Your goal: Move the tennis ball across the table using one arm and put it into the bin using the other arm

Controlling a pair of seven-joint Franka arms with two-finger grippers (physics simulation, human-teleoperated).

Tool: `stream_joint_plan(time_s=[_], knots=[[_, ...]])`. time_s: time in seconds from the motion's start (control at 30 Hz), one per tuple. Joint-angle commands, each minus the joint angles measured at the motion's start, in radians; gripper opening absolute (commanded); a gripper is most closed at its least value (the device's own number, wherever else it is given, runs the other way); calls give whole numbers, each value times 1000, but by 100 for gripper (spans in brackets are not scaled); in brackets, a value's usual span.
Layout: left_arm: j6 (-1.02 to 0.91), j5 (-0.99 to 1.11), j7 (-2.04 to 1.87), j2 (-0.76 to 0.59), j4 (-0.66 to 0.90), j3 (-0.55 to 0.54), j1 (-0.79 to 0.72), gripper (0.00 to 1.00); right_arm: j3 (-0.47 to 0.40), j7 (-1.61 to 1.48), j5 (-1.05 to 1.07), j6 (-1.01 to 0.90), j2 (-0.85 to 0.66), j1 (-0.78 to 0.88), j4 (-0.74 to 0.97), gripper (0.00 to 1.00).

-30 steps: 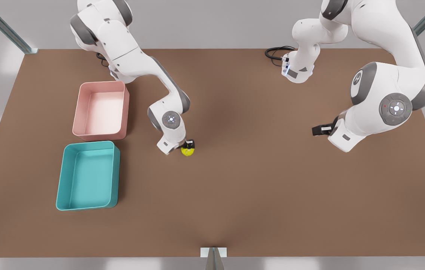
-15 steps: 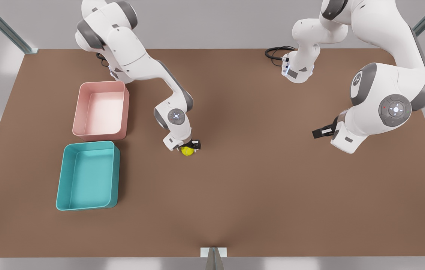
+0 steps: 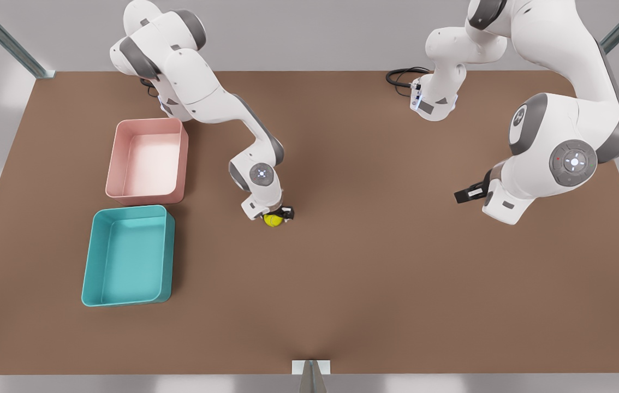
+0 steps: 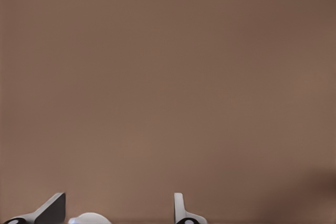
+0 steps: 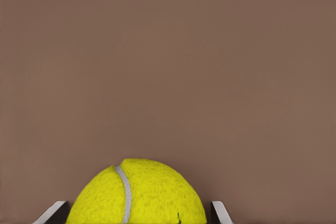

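no readable text, labels, brands, numbers or signs anywhere

A bare robot test cell, rendered in simulation: 2 white Franka arms [image 3: 216,109] [image 3: 560,147] stand at the far edge of a plain brown desk [image 3: 375,284], with grey walls behind, metal frame struts [image 3: 4,38] at the corners, and a black cable [image 3: 402,76] coiled near one arm's base.

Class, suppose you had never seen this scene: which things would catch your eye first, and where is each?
The small yellow-green tennis ball sits mid-table between the fingers of the right claw, the brightest spot on the plain brown tabletop. At the front view's left lie two plastic trays, a pink one farther back and a teal one nearer. The left claw waits open at the front view's right.
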Motion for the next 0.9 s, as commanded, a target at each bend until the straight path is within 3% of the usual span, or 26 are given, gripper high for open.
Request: stream_joint_plan(time_s=[0.0, 0.1, 0.17, 0.33, 0.53, 0.67, 0.8, 0.83, 0.87], knots=[[-1, 1, -49, -1, 0, 0, 0, 100, 0, 55, 1, 0, 0, 0, 2, 95], [-9, 1, -49, -1, 1, 0, 0, 100, 0, 44, 1, 0, 4, -2, 5, 73], [-9, -6, -49, -1, 1, 0, 2, 100, 0, 46, 1, 0, 6, -3, 8, 67], [-9, -6, -49, -1, 1, 0, 0, 100, 0, 3, 1, -12, -78, -47, 8, 67], [-9, -6, -49, 0, 1, 0, 0, 100, -5, -612, 3, -420, -249, -353, 15, 68], [-9, -6, -49, -1, 1, 0, 0, 100, -175, -1144, 13, -530, -244, -453, 110, 69], [-9, -6, -49, -1, 1, 0, 0, 100, -302, -1280, 4, -529, -207, -457, 110, 70], [-9, -6, -49, -1, 0, 0, 0, 100, -307, -1278, 4, -529, -203, -459, 110, 80], [-9, -6, -49, 0, 1, 0, 0, 100, -307, -1275, 10, -526, -184, -466, 115, 100]])
